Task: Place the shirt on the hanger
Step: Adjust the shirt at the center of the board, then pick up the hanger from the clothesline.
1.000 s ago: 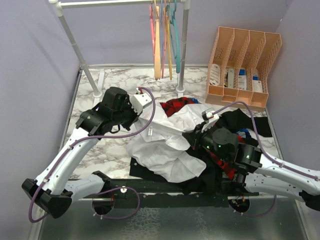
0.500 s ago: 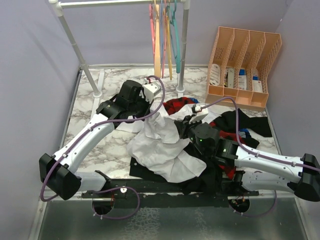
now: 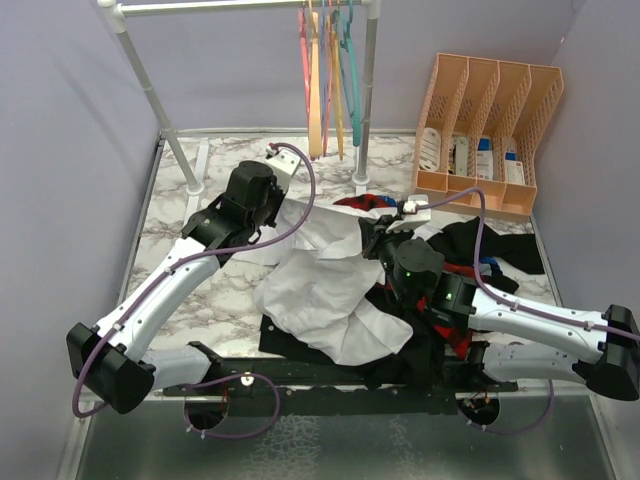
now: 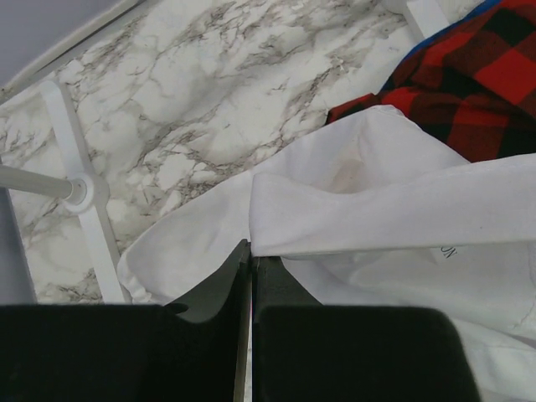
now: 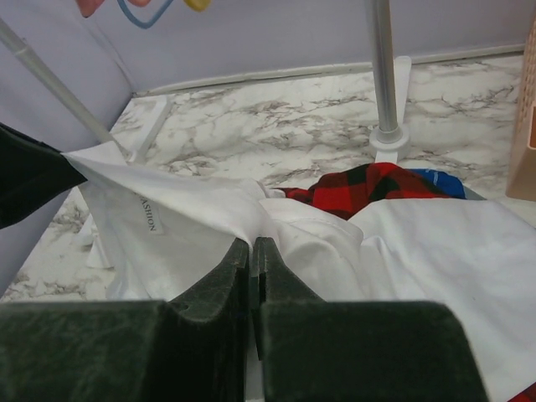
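White shirt is bunched on the marble tabletop, left and right jaws both clamped tight onto its fabric.

Left gripper: jaws pressed together, pinching a folded edge of the shirt. The white fabric spreads rightward, with a small label showing. A red-and-black plaid garment lies behind it at upper right. Marble table beyond, with a white rack foot at left.
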`<action>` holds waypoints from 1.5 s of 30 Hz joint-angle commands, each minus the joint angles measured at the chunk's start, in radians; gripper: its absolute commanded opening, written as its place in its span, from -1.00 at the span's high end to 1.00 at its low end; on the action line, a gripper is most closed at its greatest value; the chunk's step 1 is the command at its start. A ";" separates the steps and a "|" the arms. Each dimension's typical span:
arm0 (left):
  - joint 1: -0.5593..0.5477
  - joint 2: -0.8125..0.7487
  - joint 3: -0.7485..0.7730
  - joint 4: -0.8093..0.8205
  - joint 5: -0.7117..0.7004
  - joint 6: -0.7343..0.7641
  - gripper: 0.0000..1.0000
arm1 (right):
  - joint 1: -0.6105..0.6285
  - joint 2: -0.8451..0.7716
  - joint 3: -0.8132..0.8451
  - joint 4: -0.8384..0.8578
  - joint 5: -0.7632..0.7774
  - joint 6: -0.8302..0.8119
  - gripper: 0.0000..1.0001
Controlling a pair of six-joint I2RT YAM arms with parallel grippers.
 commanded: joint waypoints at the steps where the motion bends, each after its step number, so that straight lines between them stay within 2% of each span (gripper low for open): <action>1: 0.027 -0.021 0.007 0.039 -0.136 0.015 1.00 | -0.005 0.011 0.018 -0.001 0.106 0.009 0.98; 2: 0.029 -0.020 0.020 0.029 -0.120 0.015 1.00 | -0.004 0.012 0.018 0.000 0.112 0.010 0.98; 3: 0.030 -0.019 0.031 0.018 -0.099 0.016 0.88 | -0.004 0.015 0.018 -0.002 0.116 0.010 0.98; 4: 0.034 -0.018 0.043 0.006 -0.074 0.019 0.52 | -0.006 0.016 0.018 -0.005 0.119 0.011 0.98; 5: 0.038 -0.017 0.055 -0.007 -0.036 0.025 -0.05 | -0.004 0.016 0.018 -0.009 0.120 0.012 0.98; 6: 0.040 -0.016 0.069 -0.028 0.015 0.036 -0.44 | -0.004 0.013 0.016 -0.017 0.121 0.017 0.98; 7: 0.042 -0.014 0.089 -0.050 0.056 0.045 -0.65 | -0.005 0.012 0.014 -0.025 0.122 0.025 0.98; 11: 0.062 -0.014 0.154 -0.129 0.249 0.080 -0.97 | -0.005 -0.009 0.003 -0.058 0.126 0.051 0.97; 15: 0.094 0.003 0.274 -0.208 0.450 0.121 -0.97 | -0.005 -0.038 -0.004 -0.113 0.124 0.098 0.98; 17: 0.117 0.025 0.337 -0.246 0.581 0.146 -0.88 | -0.004 -0.051 -0.012 -0.135 0.121 0.120 0.98; 20: 0.212 0.076 0.430 -0.243 0.757 0.104 -0.85 | -0.005 -0.073 -0.018 -0.188 0.117 0.178 0.98; 22: 0.349 0.122 0.470 -0.193 0.927 0.005 -0.84 | -0.005 -0.092 -0.020 -0.225 0.116 0.204 0.98; 23: 0.431 0.140 0.467 -0.140 1.058 -0.070 -0.84 | -0.005 -0.102 -0.024 -0.240 0.114 0.216 0.98; 25: 0.553 0.167 0.413 0.034 1.268 -0.289 -0.84 | -0.004 -0.125 -0.029 -0.266 0.113 0.237 0.98; 26: 0.579 0.171 0.375 0.126 1.305 -0.379 -0.86 | -0.004 -0.139 -0.032 -0.280 0.115 0.244 0.98; 30: 0.594 0.166 0.233 0.421 1.313 -0.622 -0.89 | -0.004 -0.185 -0.045 -0.312 0.125 0.254 0.98; 33: 0.594 0.237 0.200 0.667 1.388 -0.861 -0.84 | -0.005 -0.200 -0.051 -0.319 0.127 0.250 0.98; 35: 0.589 0.288 0.187 0.839 1.381 -1.008 -0.78 | -0.005 -0.195 -0.048 -0.327 0.121 0.250 0.98; 39: 0.587 0.379 0.230 0.893 1.242 -1.076 -0.78 | -0.004 -0.183 -0.028 -0.377 0.109 0.294 0.98; 42: 0.580 0.519 0.298 0.963 1.215 -1.187 -0.74 | -0.005 -0.181 -0.011 -0.422 0.115 0.339 0.98; 45: 0.563 0.620 0.384 0.970 1.173 -1.204 -0.73 | -0.004 -0.183 0.003 -0.446 0.107 0.344 0.98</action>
